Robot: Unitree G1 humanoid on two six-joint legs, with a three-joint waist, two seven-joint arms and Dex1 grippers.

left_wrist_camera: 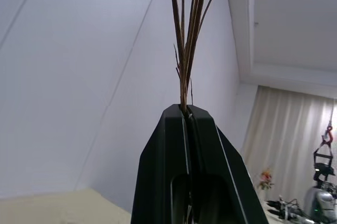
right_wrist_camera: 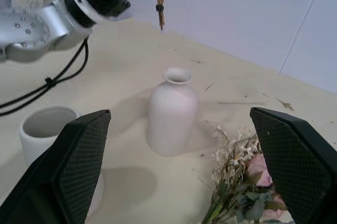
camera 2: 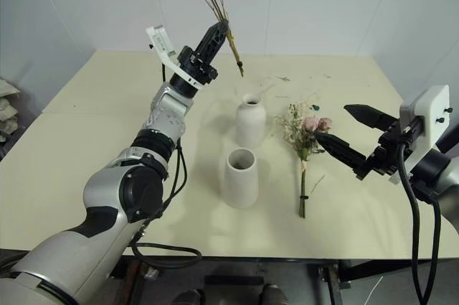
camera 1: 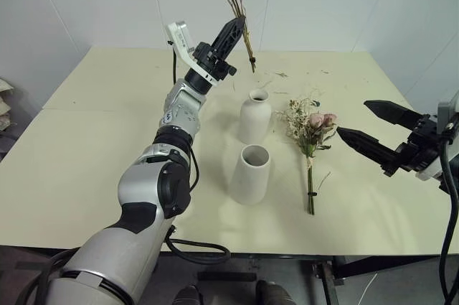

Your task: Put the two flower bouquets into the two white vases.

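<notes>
The left wrist view shows the left tool [left_wrist_camera: 185, 109] pressed together on the thin sprig's [camera 1: 240, 11] stems, held above the bottle-shaped vase [camera 1: 254, 117]. Right tool [camera 1: 364, 122] spread wide, just beside the rose bunch [camera 1: 310, 148] lying on the tabletop [camera 1: 100, 140] — wide-mouthed vase [camera 1: 250, 174] nearer the front edge.

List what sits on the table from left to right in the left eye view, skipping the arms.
Wide-mouthed vase → narrow-necked vase → rose bouquet, lying flat on the table.
</notes>
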